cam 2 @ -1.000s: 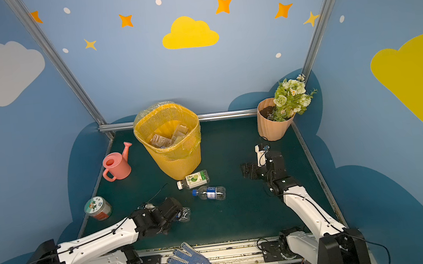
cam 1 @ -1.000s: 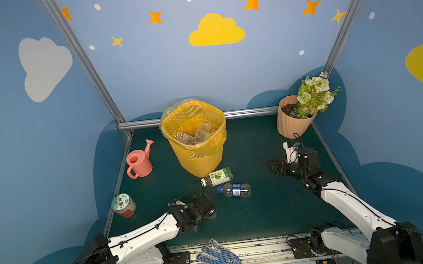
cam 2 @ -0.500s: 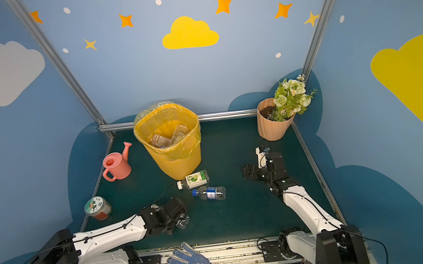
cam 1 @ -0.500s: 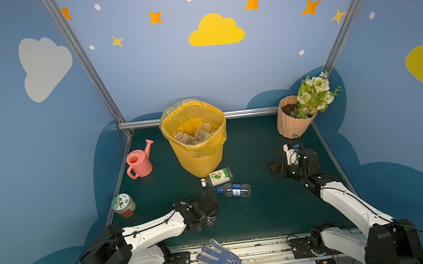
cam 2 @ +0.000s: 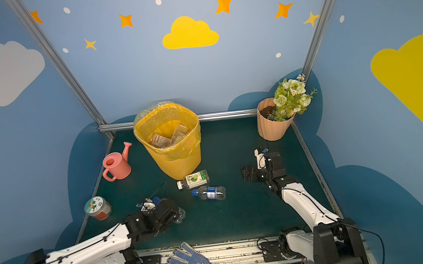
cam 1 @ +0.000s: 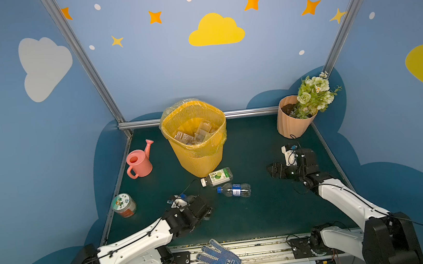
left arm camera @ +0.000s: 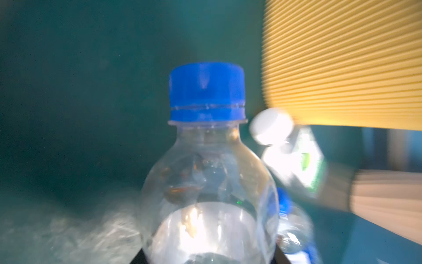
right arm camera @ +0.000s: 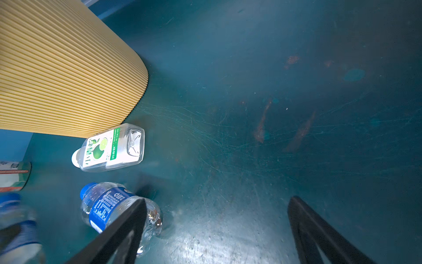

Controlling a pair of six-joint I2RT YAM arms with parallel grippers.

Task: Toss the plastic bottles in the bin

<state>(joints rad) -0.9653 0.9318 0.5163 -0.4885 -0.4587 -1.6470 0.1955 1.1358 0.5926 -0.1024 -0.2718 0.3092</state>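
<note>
Closed my left gripper [cam 1: 205, 214] since a second ago, pinching the blue-capped bottle [left arm camera: 206, 182], well short of the bin [cam 1: 199, 155]. Right gripper [right arm camera: 218, 201] spread, empty. Grasp looked done; next needed a lift over its rim.

Both top views look from high over the front edge, down and back across the whole desk [cam 1: 268, 213], and share nearly everything. The left wrist camera sits right behind a blue-capped bottle [left arm camera: 206, 164], facing the bin [left arm camera: 342, 57]. The right wrist camera looks down close over the desk, sharing that bin's side and the green-labelled bottle [right arm camera: 109, 148].
</note>
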